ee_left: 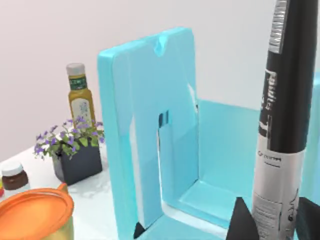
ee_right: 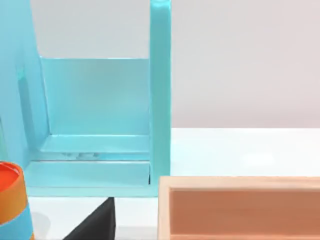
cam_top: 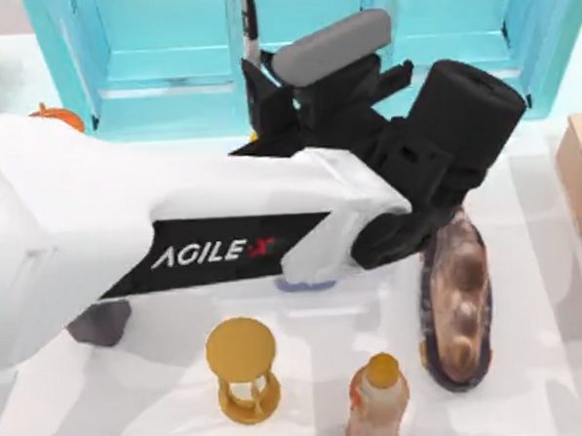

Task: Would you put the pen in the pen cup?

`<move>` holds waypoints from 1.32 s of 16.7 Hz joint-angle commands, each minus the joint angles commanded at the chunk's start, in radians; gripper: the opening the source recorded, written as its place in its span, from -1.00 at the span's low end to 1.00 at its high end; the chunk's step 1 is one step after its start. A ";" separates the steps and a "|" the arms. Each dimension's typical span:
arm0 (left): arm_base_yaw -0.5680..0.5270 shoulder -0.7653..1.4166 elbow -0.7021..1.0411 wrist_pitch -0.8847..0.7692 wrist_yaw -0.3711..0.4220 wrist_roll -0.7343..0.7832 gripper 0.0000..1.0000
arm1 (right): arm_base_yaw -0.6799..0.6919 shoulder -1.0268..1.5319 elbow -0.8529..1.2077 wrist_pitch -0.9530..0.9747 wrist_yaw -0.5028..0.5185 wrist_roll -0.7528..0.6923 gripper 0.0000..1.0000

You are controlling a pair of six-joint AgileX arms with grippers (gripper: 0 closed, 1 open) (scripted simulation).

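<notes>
Right by the turquoise rack (cam_top: 303, 76), left gripper (ee_left: 272, 222) clamped on the upright pen (ee_left: 285, 115), right gripper's jaws can't tell

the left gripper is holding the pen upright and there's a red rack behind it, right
Not quite: the rack behind it is turquoise, not red, as the left wrist view shows. The rest holds: the left gripper is shut on the pen, which stands upright.
</notes>
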 joint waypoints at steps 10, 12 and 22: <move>-0.116 0.162 0.071 0.276 -0.022 0.001 -1.00 | 0.000 0.000 0.000 0.000 0.000 0.000 1.00; -0.115 0.143 0.067 0.244 -0.041 -0.008 -1.00 | 0.000 0.000 0.000 0.000 0.000 0.000 1.00; -0.118 0.063 0.023 0.042 -0.133 -0.034 -1.00 | 0.000 0.000 0.000 0.000 0.000 0.000 1.00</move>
